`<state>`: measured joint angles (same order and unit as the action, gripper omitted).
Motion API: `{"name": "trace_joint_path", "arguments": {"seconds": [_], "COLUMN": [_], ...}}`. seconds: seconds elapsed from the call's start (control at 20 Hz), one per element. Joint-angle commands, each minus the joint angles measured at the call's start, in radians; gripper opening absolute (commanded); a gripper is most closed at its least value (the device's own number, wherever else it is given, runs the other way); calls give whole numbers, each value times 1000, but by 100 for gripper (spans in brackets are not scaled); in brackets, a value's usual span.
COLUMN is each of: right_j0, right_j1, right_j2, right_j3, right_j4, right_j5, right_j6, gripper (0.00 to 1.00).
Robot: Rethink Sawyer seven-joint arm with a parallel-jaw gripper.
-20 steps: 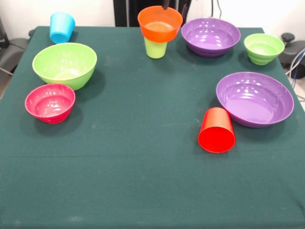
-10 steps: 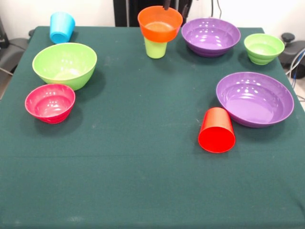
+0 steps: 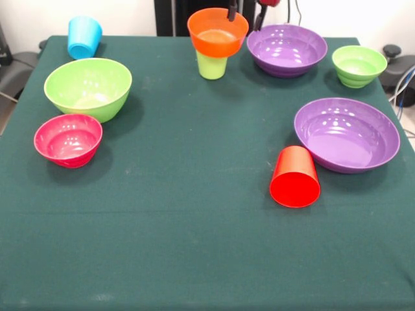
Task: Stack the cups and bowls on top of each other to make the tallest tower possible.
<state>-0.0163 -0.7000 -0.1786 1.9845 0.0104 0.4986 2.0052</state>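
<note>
An orange bowl (image 3: 218, 31) sits on an upright lime green cup (image 3: 212, 65) at the table's far middle, a two-piece tower. My gripper (image 3: 246, 15) comes down at the top edge, open. One dark finger (image 3: 232, 11) is over the bowl's far right rim and the other is just outside it. A red cup (image 3: 295, 176) lies on its side, mouth toward the camera, beside a large purple bowl (image 3: 347, 133). A sky blue cup (image 3: 84, 37) is at the far left corner.
A second purple bowl (image 3: 286, 48) stands right of the tower, close to the gripper. A small green bowl (image 3: 358, 65) is at the far right. A large lime green bowl (image 3: 87, 87) and a pink bowl (image 3: 68, 139) stand at the left on the green cloth (image 3: 194, 246).
The gripper has come lower and a little to the right. A red part of the arm now shows. The cups and bowls have not moved.
</note>
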Motion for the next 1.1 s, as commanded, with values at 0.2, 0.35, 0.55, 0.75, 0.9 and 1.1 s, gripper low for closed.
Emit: {"name": "trace_joint_path", "arguments": {"seconds": [0.2, 0.35, 0.55, 0.75, 0.9, 1.1], "right_j0": [-13, -18, -19, -24, -27, -30], "right_j1": [88, 102, 104, 111, 112, 113], "right_j2": [105, 102, 94, 92, 91, 92], "right_j3": [-5, -11, -17, -25, -28, -22], "right_j4": [32, 25, 21, 19, 17, 13], "right_j5": [-116, -132, -123, -119, -117, -127], "right_j6": [137, 132, 125, 119, 115, 113], "gripper": [100, 100, 100, 100, 100, 100]}}
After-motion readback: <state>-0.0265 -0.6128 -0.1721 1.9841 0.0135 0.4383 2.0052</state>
